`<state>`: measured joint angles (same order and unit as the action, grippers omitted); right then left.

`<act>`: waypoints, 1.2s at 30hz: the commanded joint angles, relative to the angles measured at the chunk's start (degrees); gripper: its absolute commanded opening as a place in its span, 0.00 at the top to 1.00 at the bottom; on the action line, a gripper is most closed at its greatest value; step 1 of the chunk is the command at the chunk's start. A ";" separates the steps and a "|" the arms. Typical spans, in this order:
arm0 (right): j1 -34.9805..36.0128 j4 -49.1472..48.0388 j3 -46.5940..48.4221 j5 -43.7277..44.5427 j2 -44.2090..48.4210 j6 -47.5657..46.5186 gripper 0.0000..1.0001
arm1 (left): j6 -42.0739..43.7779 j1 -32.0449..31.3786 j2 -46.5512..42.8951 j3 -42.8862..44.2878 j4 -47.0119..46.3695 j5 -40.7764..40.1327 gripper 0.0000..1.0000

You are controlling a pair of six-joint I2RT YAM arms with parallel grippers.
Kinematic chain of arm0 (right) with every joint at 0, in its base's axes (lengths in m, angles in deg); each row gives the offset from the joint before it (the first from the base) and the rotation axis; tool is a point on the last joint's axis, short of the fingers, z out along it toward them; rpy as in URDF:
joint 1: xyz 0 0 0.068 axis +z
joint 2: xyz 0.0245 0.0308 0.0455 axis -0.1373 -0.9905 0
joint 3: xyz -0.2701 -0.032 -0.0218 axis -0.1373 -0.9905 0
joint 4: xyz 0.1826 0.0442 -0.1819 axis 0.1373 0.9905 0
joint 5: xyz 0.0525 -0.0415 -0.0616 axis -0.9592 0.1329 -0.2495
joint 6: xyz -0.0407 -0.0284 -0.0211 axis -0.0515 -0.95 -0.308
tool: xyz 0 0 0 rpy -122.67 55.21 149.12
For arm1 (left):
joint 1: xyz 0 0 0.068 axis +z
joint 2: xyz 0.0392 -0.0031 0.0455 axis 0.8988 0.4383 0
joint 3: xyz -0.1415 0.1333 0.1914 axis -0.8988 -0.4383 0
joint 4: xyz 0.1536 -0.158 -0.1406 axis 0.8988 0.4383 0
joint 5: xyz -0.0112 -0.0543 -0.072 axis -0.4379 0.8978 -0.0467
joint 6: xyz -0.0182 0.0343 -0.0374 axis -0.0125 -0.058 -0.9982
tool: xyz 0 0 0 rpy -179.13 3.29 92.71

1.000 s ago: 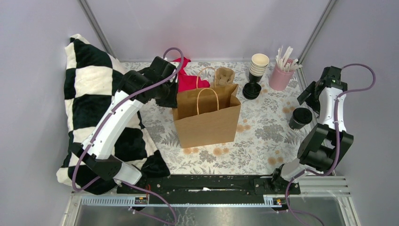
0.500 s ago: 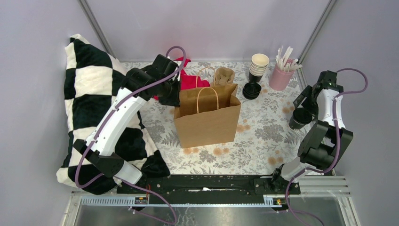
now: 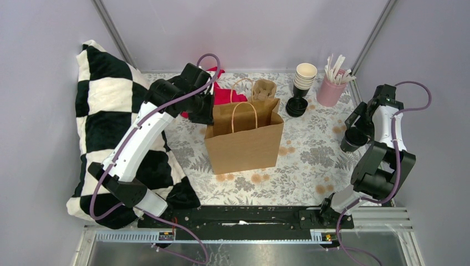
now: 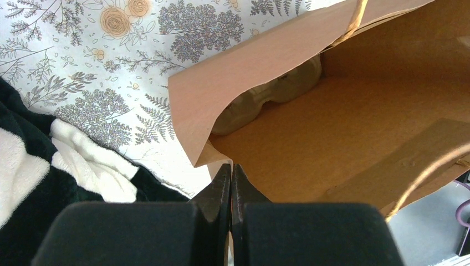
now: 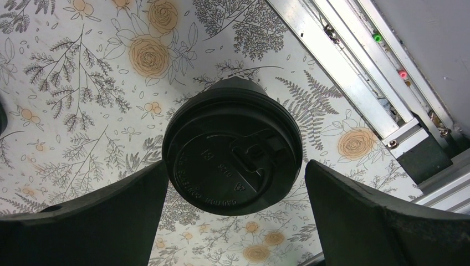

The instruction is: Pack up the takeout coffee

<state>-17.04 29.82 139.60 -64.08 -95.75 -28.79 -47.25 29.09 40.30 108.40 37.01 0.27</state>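
Observation:
The takeout coffee (image 3: 351, 141) stands on the floral table at the right, a dark cup with a round black lid (image 5: 233, 152). My right gripper (image 3: 357, 126) is open just above it, one finger on each side of the lid and not touching it; in the right wrist view the gripper (image 5: 235, 166) straddles the lid. A brown paper bag (image 3: 244, 141) stands open in the middle. My left gripper (image 3: 204, 113) is shut on the bag's left rim corner (image 4: 202, 158), its jaws pressed together with a strip of paper between them.
A pulp cup carrier (image 4: 266, 100) lies inside the bag. A stack of lidless paper cups (image 3: 305, 76), black lids (image 3: 296, 106) and a pink cup of white sticks (image 3: 331, 88) stand at the back right. A red cloth (image 3: 224, 95) lies behind the bag. A checkered blanket (image 3: 105, 111) fills the left.
My right gripper has come slightly down over the coffee's lid. My left gripper has shifted slightly toward the bag's left rim.

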 commanded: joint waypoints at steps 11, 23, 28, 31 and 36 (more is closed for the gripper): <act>-0.12 -0.66 1.01 -0.74 -0.56 -1.09 0.10 | 0.33 0.33 0.96 0.71 1.56 1.41 1.00; -0.12 0.93 4.02 -0.32 -2.54 -1.53 0.08 | 0.51 0.53 0.70 0.62 1.38 1.50 1.00; -0.12 1.00 3.30 -0.97 -1.95 -1.44 0.12 | 0.52 0.64 0.69 0.62 1.29 1.67 1.00; -0.12 1.02 2.53 -0.98 -0.94 -1.44 0.10 | 0.52 0.64 0.68 0.54 1.23 1.77 1.00; 0.25 1.38 2.04 -0.98 0.50 -1.58 0.06 | 0.61 0.64 0.53 0.23 1.02 2.10 1.00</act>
<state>-17.04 29.93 141.64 -64.67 -97.72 -29.88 -47.23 29.57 40.32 108.40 37.01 0.95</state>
